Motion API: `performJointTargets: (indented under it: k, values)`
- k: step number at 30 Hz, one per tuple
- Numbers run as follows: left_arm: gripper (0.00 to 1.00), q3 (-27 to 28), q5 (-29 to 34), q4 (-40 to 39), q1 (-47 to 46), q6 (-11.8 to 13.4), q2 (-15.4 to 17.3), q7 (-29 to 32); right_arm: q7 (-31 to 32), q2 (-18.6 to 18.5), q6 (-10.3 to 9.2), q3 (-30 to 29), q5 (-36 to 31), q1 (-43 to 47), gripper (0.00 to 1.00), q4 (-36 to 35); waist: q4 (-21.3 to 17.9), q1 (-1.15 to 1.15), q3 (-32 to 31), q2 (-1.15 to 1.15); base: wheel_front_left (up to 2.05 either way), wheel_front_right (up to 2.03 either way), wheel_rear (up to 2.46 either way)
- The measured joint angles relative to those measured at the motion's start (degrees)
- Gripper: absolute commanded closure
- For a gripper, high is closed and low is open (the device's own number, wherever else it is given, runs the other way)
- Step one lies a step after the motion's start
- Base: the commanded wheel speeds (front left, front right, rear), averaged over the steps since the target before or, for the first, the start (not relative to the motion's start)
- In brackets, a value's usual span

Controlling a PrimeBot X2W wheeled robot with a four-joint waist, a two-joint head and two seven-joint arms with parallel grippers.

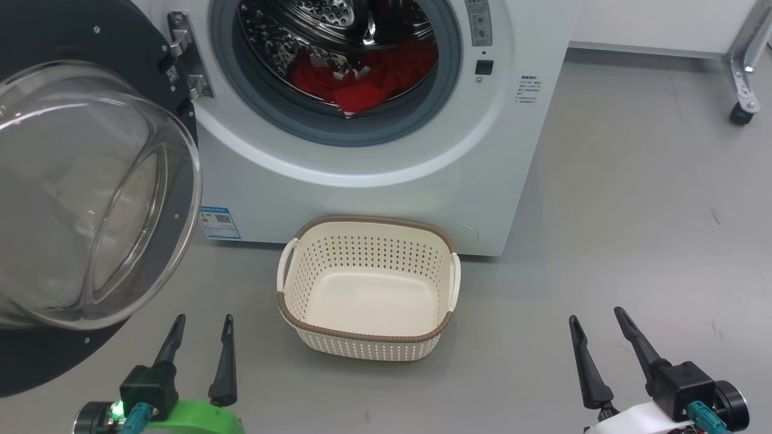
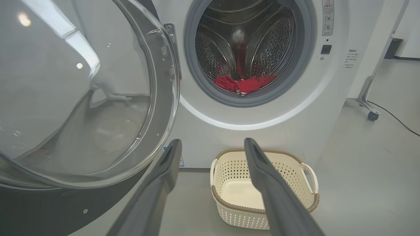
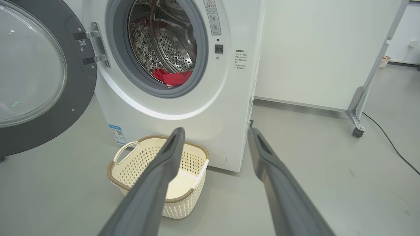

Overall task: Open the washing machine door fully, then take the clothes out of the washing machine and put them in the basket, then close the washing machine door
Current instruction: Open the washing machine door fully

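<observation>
With both arms held low over the pale grey floor (image 1: 633,211), the left gripper (image 1: 204,317) has its two long dark fingers spread wide with nothing between them, and the right gripper (image 1: 596,313) is spread just as wide and grips nothing either. Between the two grippers, a little ahead of their fingertips, sits the small cream plastic rectangular basket (image 1: 368,253) with perforated sides, a brown woven-look rim and two white side handles. It stands upright on the floor, nearer the left gripper than the right, its bare bottom showing. Just ahead of the left gripper, towards its outer side, hangs the large round glossy black washing machine door (image 1: 90,193) with its bulging clear glass bowl, swung open on a metal hinge (image 1: 188,66) and apart from the fingers. Right behind the basket rises the big white front-loading washing machine (image 1: 374,193), with a small blue sticker (image 1: 218,223) low on its front. Higher up, ahead of both grippers, a grey rubber ring (image 1: 283,114) frames the perforated steel drum (image 1: 283,42). The bright red fabric clothes (image 1: 362,78), a bit of white trim showing, lie at the drum's bottom near its front lip. Well off the right gripper's outer side stands a grey metal frame leg on a black caster (image 1: 740,113).
</observation>
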Motion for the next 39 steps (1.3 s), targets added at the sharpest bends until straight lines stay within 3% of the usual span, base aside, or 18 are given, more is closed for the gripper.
performJointTargets:
  k: [19,39]
  values:
    - [0.0,-1.9,-0.1,-1.1,2.2,0.8,0.0,0.8,0.0,0.4,-0.78,-0.4,0.0,1.6,0.0,-0.1,-8.3,0.0,-1.9,0.0,0.0,0.0,0.0]
    - [0.0,-3.4,-0.5,-1.5,2.3,1.6,0.0,2.2,0.0,0.7,-1.55,-0.8,0.1,2.5,0.0,-0.9,-8.3,0.0,-2.5,0.0,0.0,0.0,0.0]
